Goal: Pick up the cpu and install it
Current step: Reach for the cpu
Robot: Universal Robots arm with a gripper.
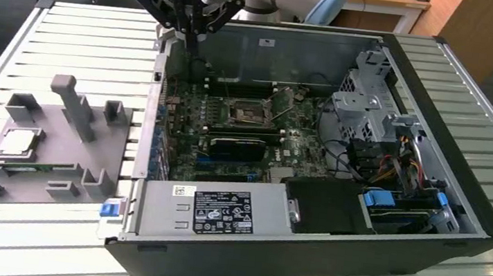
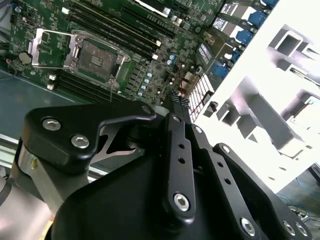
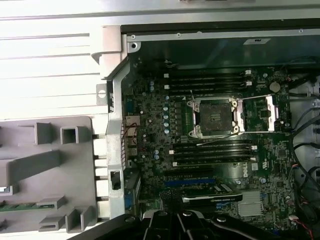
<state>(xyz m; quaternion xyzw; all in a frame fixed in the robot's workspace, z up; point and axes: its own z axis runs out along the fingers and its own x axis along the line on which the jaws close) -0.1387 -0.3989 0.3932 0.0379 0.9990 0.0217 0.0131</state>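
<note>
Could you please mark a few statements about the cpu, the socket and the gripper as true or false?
1. The cpu lies on the grey fixture beside the computer case. True.
2. The gripper holds the cpu. False: it hangs over the case's edge, apart from the cpu.
3. The motherboard socket already holds a chip. False: it stands open and empty.
4. The case is open, showing the motherboard. True.

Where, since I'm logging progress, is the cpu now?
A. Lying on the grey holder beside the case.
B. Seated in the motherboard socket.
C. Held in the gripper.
A: the cpu lies on the grey holder at the exterior view's left; the socket is empty.
</note>
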